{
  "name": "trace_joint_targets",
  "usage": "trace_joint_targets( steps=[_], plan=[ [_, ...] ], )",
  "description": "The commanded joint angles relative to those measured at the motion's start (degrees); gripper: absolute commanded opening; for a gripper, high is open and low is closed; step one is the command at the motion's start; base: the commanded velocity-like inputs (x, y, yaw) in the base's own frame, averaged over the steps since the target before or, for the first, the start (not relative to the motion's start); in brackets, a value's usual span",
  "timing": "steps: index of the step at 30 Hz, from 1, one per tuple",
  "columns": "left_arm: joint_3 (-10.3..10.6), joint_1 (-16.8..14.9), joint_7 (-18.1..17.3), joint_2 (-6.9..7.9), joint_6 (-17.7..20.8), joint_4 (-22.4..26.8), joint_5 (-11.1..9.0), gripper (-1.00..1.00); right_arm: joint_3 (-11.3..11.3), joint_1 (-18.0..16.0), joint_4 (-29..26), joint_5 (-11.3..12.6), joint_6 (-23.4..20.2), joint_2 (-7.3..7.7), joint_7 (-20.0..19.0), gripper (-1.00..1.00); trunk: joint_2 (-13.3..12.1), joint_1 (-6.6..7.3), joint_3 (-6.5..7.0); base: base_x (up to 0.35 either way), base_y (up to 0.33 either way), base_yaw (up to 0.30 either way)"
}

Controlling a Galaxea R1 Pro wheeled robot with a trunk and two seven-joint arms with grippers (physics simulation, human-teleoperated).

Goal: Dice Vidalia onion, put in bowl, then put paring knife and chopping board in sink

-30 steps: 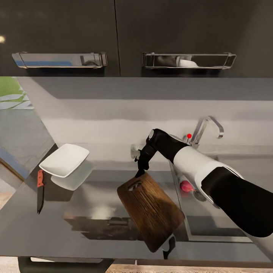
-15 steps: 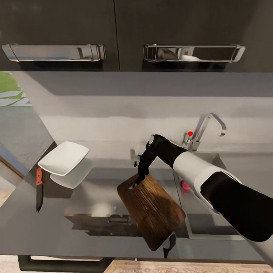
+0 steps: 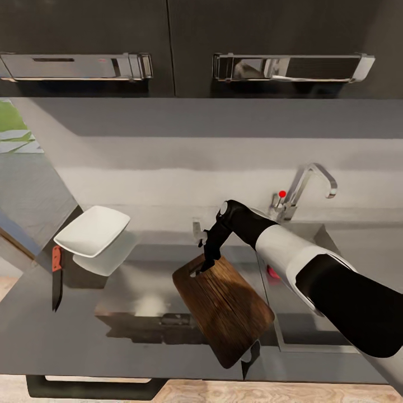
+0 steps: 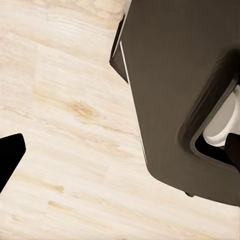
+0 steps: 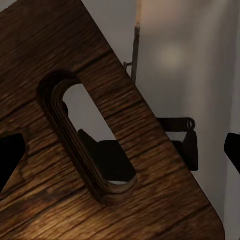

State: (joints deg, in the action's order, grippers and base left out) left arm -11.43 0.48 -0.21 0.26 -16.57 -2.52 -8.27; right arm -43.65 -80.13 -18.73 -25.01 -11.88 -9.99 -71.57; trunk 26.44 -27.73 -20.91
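Glossy black upper cabinets hang over the dark grey reflective surface in front of me, with the grey sink set into it at my right under a chrome tap with a red knob. The chopping board lies slantwise on the surface, its near corner just short of the front edge and its right side close to the sink's rim. My right fingers sit at the board's slotted end; in the right wrist view their dark tips stand wide apart on either side of the slot, holding nothing. A sliver of the pinkish Vidalia onion shows in the sink behind my right arm. The white bowl sits far left, the paring knife just beside it nearer me. My left wrist view looks down on pale wood floor; I cannot tell how those fingers stand.
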Motion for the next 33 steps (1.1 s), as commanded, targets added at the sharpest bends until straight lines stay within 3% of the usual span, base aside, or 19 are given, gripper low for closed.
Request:
trace_joint_targets(
  steps=[1,33],
  plan=[
    [0.01,-0.04,-0.05,0.0,-0.31,-0.12,-0.35,1.0,0.04,-0.02,-0.08,-0.17,-0.6,-0.01,-0.23,1.0,0.08,-0.03,-0.1,0.0,0.0,0.0],
    [0.01,-0.04,-0.05,-0.09,-0.3,-0.12,-0.31,1.0,0.14,-0.02,-0.99,-0.56,-1.04,-0.01,-0.32,1.0,0.08,-0.03,-0.16,0.0,0.0,0.0]
  ],
)
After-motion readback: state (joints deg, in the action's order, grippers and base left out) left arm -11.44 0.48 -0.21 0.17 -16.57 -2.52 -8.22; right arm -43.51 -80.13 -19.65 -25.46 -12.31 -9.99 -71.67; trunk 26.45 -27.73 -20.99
